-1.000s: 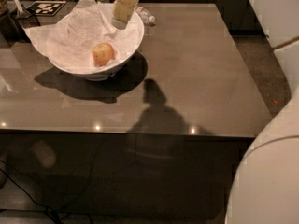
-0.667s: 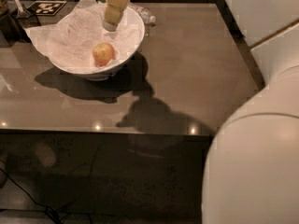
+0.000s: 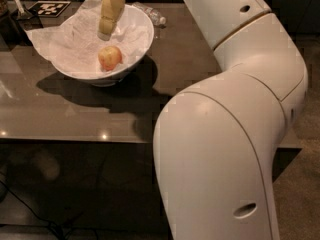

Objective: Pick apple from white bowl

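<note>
The apple (image 3: 109, 58) is yellow with a reddish blush and lies in the white bowl (image 3: 141, 40), on the crinkled white paper that lines it. The bowl stands at the far left of the brown table (image 3: 190, 79). My gripper (image 3: 105, 33) hangs over the bowl, its tip just above and slightly behind the apple, apart from it. It holds nothing that I can see. My white arm (image 3: 235, 114) fills the right half of the view.
A small clear plastic bottle (image 3: 150, 15) lies on the table behind the bowl. A black-and-white marker tag (image 3: 49, 7) sits at the far left corner beside a dark object (image 3: 15, 4). The table's front edge runs below the bowl.
My gripper has moved left and lower into the bowl, toward the apple. My arm has swung in and now covers much of the right side. The apple and bowl have not moved.
</note>
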